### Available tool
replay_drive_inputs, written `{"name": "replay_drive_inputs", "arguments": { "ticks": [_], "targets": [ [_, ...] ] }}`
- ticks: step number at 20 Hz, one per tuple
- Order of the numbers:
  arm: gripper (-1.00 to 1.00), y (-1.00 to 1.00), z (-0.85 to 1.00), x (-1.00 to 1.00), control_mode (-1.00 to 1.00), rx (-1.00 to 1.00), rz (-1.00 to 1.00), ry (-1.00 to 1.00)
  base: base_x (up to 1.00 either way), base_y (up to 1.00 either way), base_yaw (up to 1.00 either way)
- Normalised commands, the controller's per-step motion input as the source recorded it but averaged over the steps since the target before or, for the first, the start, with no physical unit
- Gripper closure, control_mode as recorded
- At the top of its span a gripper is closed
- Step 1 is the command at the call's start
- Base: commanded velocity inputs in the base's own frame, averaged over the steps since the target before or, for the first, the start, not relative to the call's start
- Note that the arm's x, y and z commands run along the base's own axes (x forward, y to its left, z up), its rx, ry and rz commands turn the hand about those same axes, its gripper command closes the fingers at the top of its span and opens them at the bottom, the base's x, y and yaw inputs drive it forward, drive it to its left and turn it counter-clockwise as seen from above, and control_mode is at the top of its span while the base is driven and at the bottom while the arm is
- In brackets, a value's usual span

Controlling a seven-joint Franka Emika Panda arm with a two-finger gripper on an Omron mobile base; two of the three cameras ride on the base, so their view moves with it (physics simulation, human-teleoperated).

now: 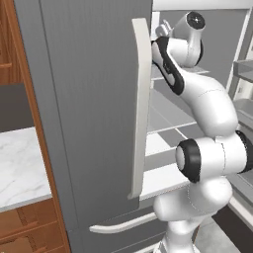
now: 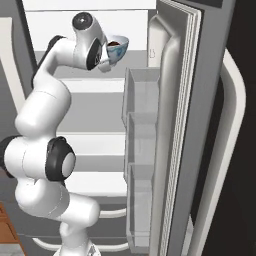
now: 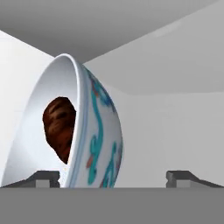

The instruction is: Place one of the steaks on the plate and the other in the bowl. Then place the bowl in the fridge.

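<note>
Inside fridge (image 2: 190,125): glossy round bowl (image 3: 94,135), lumpy dark steak (image 3: 60,127) within.

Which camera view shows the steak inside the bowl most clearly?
The hand view: the steak appears large, resting inside the bowl. The right base view shows it as a small dark spot in the bowl, inside the fridge. The left base view hides it.

Base views behind arm, facing open fridge (image 2: 200,125); hand view close on bowl (image 3: 94,131).
</note>
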Motion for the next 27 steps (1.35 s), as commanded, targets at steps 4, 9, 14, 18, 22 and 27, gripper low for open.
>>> {"name": "replay_drive_inputs", "arguments": {
  "ticks": [4,9,14,18,22,27],
  "targets": [
    [-1.0,0.0,0.2,-0.35,-1.0,0.0,0.0,-0.11,0.0,0.0,0.0],
    [-1.0,-0.05,0.01,-0.89,-1.0,0.01,0.0,-0.16,0.0,0.0,0.0],
    [-1.0,-0.09,0.0,-1.0,-1.0,0.01,0.0,-0.29,0.0,0.0,0.0],
    [-1.0,0.0,0.0,-1.0,-1.0,0.01,0.0,-0.23,0.0,0.0,0.0],
    [-1.0,0.0,0.0,-1.0,-1.0,0.0,0.0,-0.09,0.0,0.0,0.0],
    [-1.0,0.03,0.31,-1.0,-1.0,0.0,0.0,-0.06,0.0,0.0,0.0]
  ]
}}
